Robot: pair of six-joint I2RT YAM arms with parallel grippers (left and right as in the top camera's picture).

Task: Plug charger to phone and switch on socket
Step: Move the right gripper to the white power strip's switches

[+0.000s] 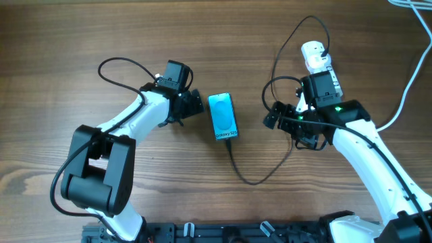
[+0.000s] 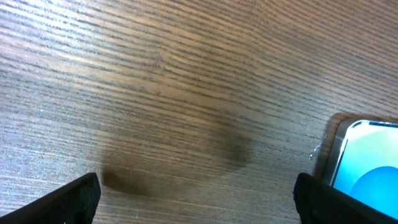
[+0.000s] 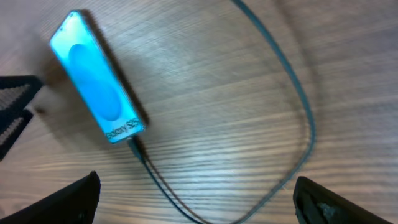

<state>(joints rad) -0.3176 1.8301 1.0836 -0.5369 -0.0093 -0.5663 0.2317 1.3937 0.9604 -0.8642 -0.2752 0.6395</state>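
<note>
The phone lies flat mid-table with its teal screen up; it also shows in the right wrist view and at the right edge of the left wrist view. The black charger cable has its plug in the phone's near end and loops right toward the socket, a white strip partly hidden by my right arm. My left gripper is open and empty just left of the phone. My right gripper is open and empty, right of the phone above the cable loop.
A thick white cord runs along the right edge of the wooden table. Black arm cables arc near both wrists. A dark rail lies along the table's front edge.
</note>
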